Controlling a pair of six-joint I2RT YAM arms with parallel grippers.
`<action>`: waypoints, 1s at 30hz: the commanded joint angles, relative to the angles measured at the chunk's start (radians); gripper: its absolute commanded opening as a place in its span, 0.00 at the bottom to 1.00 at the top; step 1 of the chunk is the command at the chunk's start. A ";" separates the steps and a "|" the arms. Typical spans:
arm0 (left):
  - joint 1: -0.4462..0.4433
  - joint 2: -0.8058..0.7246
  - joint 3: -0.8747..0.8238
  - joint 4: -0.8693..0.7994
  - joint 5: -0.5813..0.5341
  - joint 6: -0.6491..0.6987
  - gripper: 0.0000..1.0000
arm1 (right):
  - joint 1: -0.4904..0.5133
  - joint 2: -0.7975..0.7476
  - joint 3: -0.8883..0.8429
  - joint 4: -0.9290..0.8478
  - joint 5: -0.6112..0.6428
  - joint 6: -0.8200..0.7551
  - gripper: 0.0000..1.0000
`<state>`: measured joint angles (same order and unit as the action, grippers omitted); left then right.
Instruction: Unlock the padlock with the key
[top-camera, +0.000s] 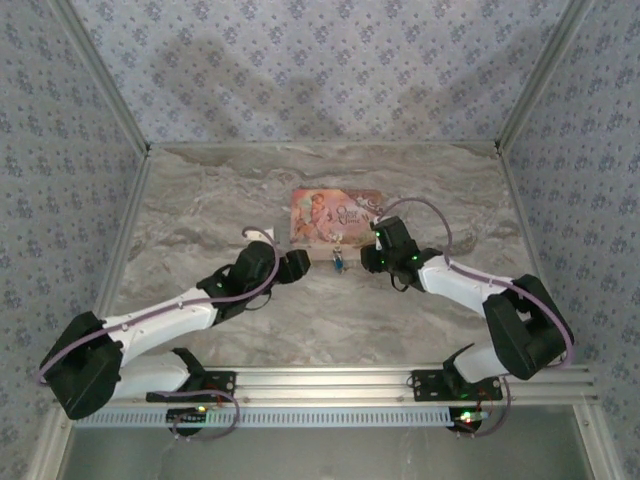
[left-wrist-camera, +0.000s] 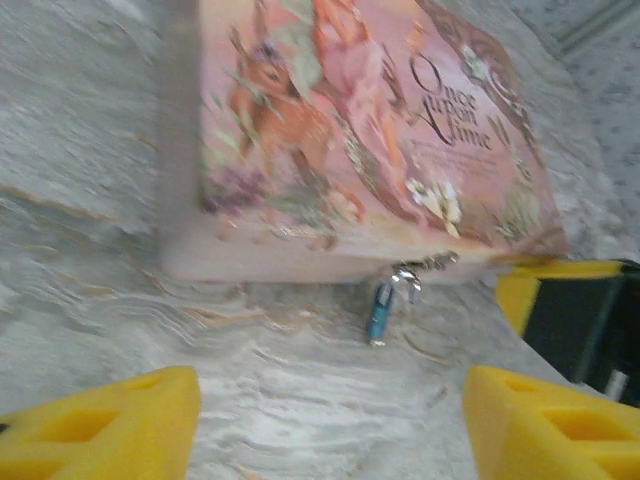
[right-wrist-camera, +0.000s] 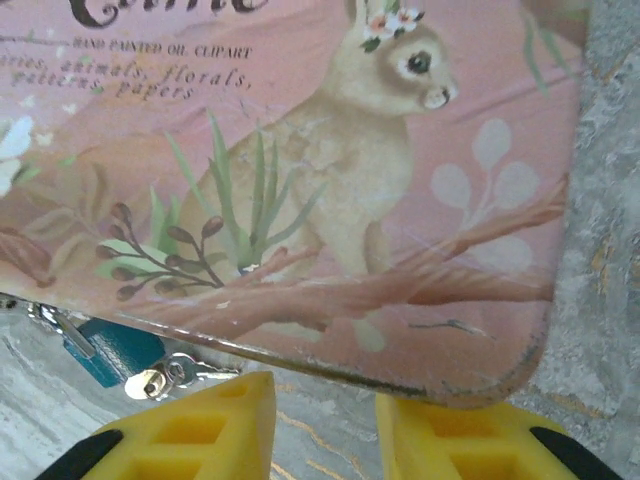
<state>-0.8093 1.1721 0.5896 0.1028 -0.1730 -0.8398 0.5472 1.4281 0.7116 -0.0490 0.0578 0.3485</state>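
Padlock is hanging mid-frame from clasp, at pink box's lower edge. Left end effector is sitting released, spread wide; right end effector is gripping nothing, narrow gap.

Tabletop under left gripper & right gripper: marble-look, grey-beige w/ pale veins, matte. Past both grippers, on the far side, back wall: pale blue-grey wallpaper w/ small repeating floral print, w/ two broad soft shadows on it. Same paper on left wall, outboard of left gripper, & right wall, outboard of right gripper. Alu frame posts run up the corners btw walls. Behind the grippers, at the near table edge: alu rail, w/ a white slotted strip just nearer. Light even & diffuse. In left wrist view, the same wallpaper sits top right, beyond the gripper.
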 joint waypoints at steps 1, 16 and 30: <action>0.035 -0.019 0.078 -0.146 -0.107 0.029 0.75 | 0.000 -0.030 0.021 -0.023 -0.014 -0.022 0.37; 0.213 0.306 0.350 -0.238 0.148 0.080 0.59 | 0.136 -0.362 -0.162 -0.093 0.033 0.007 0.56; 0.239 0.473 0.441 -0.247 0.195 0.086 0.44 | 0.213 -0.188 -0.177 0.052 0.054 0.011 0.55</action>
<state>-0.5758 1.6306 1.0073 -0.1234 0.0010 -0.7670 0.7536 1.2114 0.5350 -0.0460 0.0902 0.3515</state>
